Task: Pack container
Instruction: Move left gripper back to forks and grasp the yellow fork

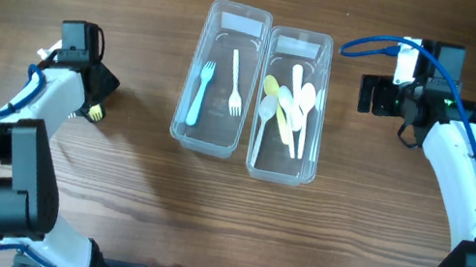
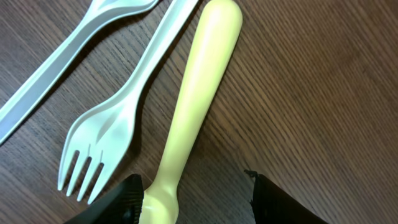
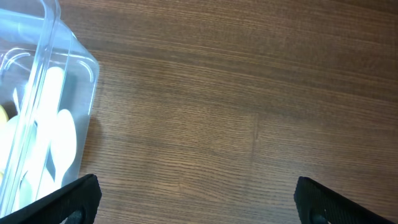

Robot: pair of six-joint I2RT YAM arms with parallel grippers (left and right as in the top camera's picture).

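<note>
**Left wrist view: centre the grip before closing**

The left hand stands half-open astride the yellow utensil, which lies on the surface nearer one finger. Better to shift sideways, then pinch the neck, avoiding the white fork. The right hand hangs wide and empty.

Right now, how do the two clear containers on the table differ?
The fork container holds just two pieces, a blue fork and a white fork, lying apart; the spoon container holds a heap of overlapping white and yellow spoons. The fork container sits slightly skewed, the spoon container squarer. Both are clear, rectangular and side by side.
</note>
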